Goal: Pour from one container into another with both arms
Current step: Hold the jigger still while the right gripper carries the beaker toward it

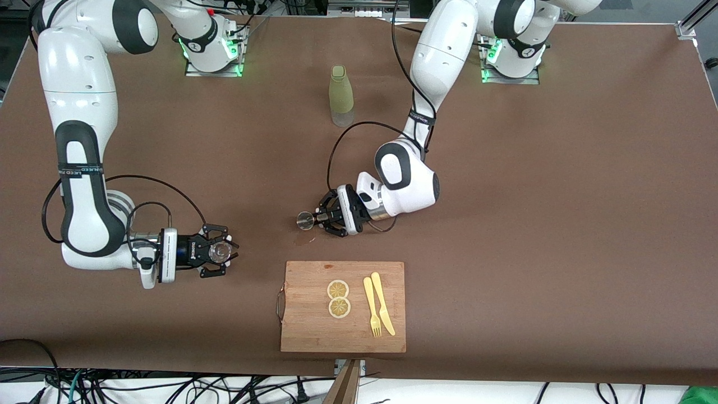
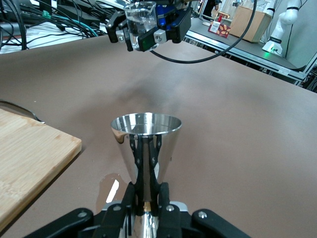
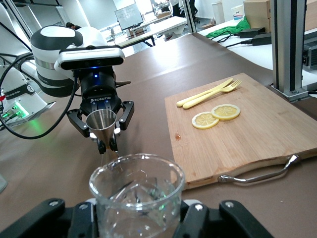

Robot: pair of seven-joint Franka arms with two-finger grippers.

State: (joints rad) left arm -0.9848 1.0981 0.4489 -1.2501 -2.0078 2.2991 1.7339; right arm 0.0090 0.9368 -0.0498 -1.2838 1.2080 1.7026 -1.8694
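Now | board (image 1: 343, 331) nearest the front camera, carrying lemon slices (image 1: 339, 298), fork (image 1: 371, 307), knife (image 1: 382, 303) | right gripper (image 1: 220, 253) clenched on glass (image 1: 218, 253), upright over table (image 1: 561, 224) | left gripper (image 1: 315, 219) clamped on steel jigger (image 1: 305, 220), upright over wet patch | bottle (image 1: 341, 95) farthest, between arm bases

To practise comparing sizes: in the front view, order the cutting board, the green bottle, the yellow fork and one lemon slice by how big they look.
1. Cutting board, clearly largest.
2. Green bottle.
3. Yellow fork.
4. Lemon slice, smallest.
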